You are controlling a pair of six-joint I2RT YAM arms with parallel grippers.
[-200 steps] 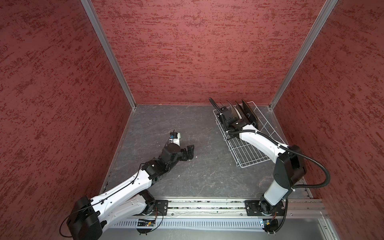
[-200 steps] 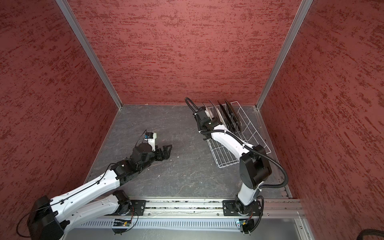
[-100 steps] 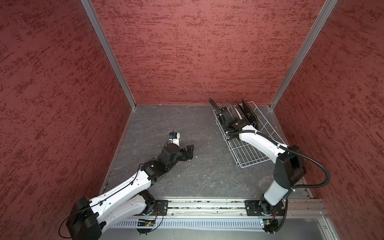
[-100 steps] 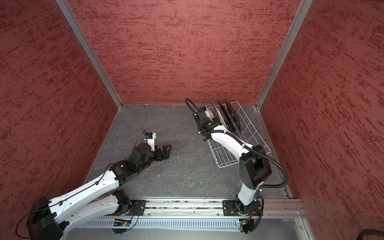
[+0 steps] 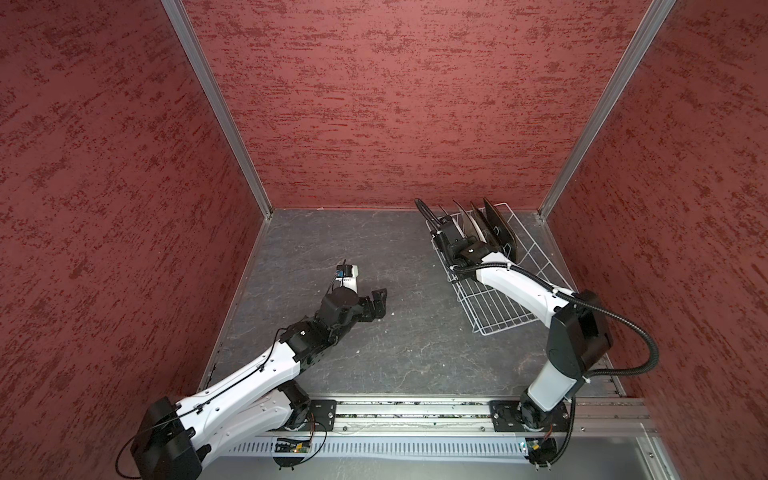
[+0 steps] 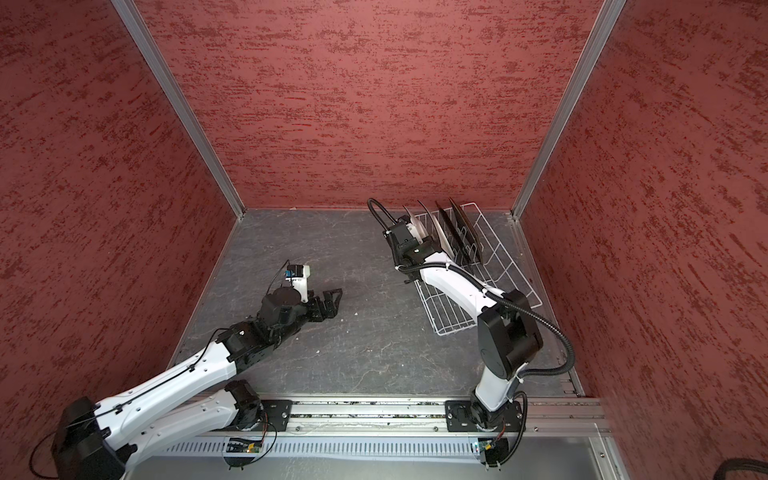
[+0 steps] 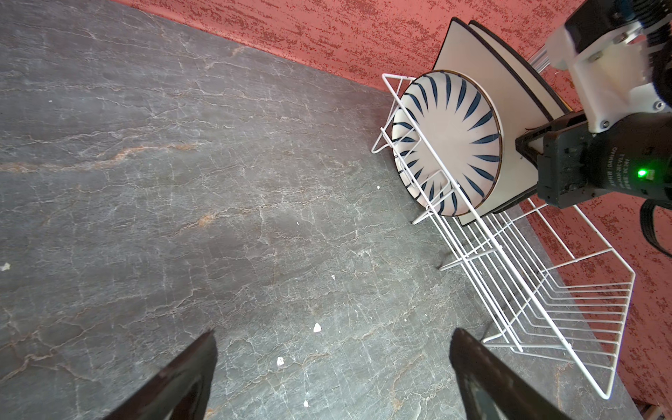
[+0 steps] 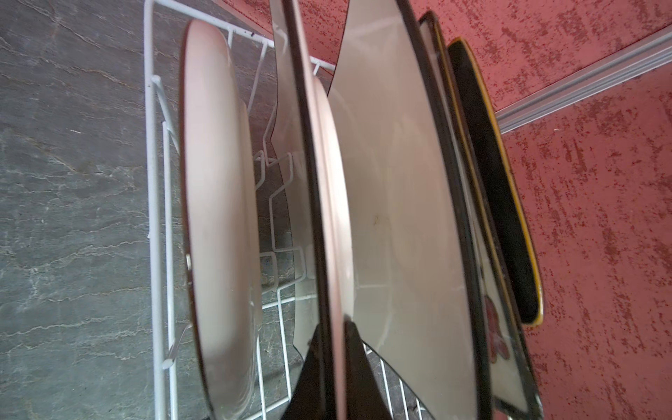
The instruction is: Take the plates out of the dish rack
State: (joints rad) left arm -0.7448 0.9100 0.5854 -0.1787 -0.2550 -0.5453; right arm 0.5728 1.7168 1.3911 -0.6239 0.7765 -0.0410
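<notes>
The white wire dish rack (image 5: 498, 307) (image 7: 545, 291) stands at the back right, with several plates upright at its far end. Frontmost is the round white plate with dark streaks (image 7: 451, 145) (image 8: 218, 218). Behind it stands a cream square plate with a dark rim (image 7: 469, 58) (image 8: 327, 182), and my right gripper (image 8: 336, 367) (image 7: 529, 145) is shut on its edge. Further back come a second cream square (image 8: 392, 182), a floral one (image 8: 498, 327) and a black one (image 8: 502, 182) (image 5: 500, 226). My left gripper (image 5: 376, 305) (image 7: 332, 334) hangs open over the floor, holding nothing.
Grey stone-look floor (image 5: 407, 340) lies between the arms, with a few small white crumbs (image 7: 317, 328). Red walls (image 5: 395, 104) close in behind and beside the rack. The rack's near half (image 6: 449, 316) holds no plates.
My right gripper's fingers have closed the last bit onto the cream square plate's edge. Neither arm has visibly shifted otherwise.
</notes>
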